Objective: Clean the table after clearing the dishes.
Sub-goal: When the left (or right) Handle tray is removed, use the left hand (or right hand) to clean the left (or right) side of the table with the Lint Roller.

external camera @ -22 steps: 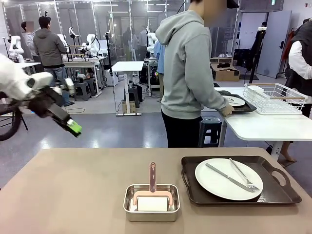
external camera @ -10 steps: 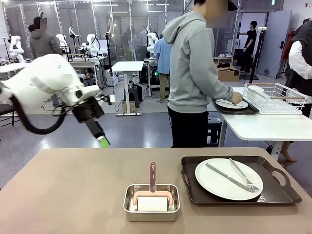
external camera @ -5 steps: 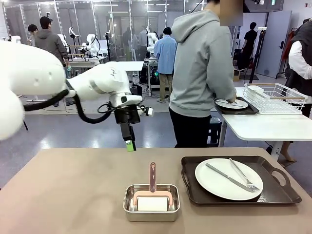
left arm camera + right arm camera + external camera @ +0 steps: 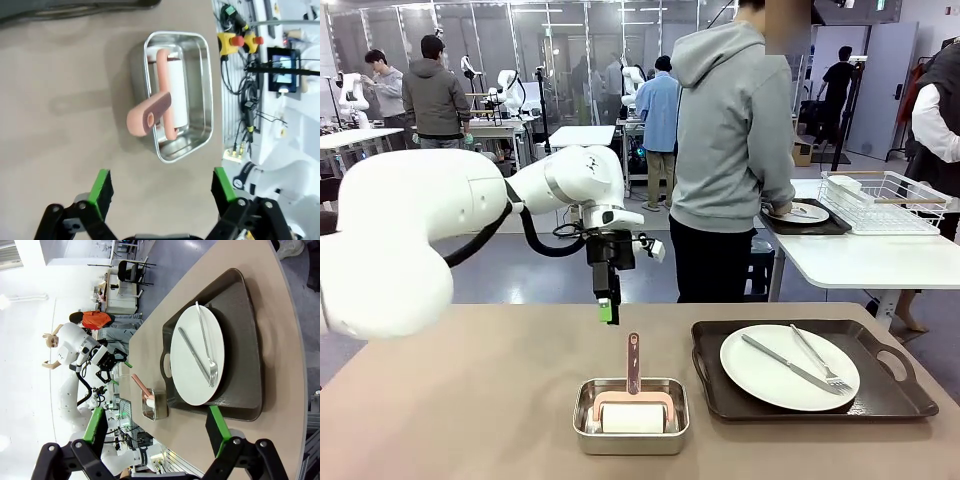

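Table [image 4: 470, 400] holds 1 tray [image 4: 900, 395] at right; my left pincer [image 4: 608, 310] hangs wide open, empty, over the pan's [image 4: 582, 415] far side; right pincer [image 4: 155, 425] gapes empty too.

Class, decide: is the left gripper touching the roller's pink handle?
Apart. The left wrist view shows bare table between the open left gripper's green pads and the pink handle rising from the steel pan.

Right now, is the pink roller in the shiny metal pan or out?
In: the pink-handled white roller lies inside the rectangular steel pan, handle sticking up over its rim.
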